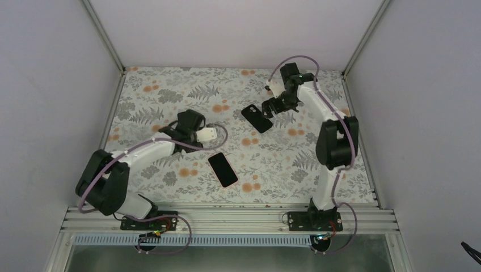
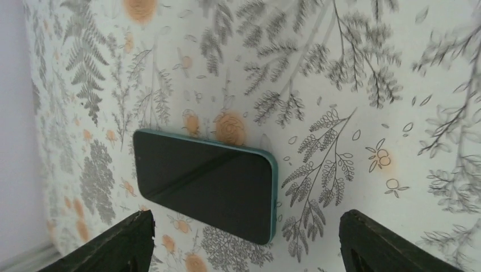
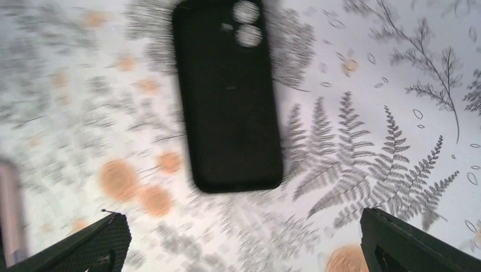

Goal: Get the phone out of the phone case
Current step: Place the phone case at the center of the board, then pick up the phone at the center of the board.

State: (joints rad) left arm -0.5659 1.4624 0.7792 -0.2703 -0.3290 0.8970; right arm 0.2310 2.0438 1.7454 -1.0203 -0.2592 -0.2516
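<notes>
The phone (image 1: 222,169) lies screen up on the floral table (image 1: 170,90) near the left gripper (image 1: 207,134), whose jaws are apart and empty. The black case (image 1: 256,118) lies just beside the right gripper (image 1: 271,106), which is also spread wide.

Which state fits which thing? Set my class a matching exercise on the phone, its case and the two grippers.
Things:
1. phone
2. phone case
3. left gripper
4. right gripper

States:
A. open, its wrist camera looks at the case
B. lying screen up, teal rim
C. open, its wrist camera looks at the phone
D. lying open side up, lens holes showing

Pairs: 1-B, 2-D, 3-C, 4-A
</notes>
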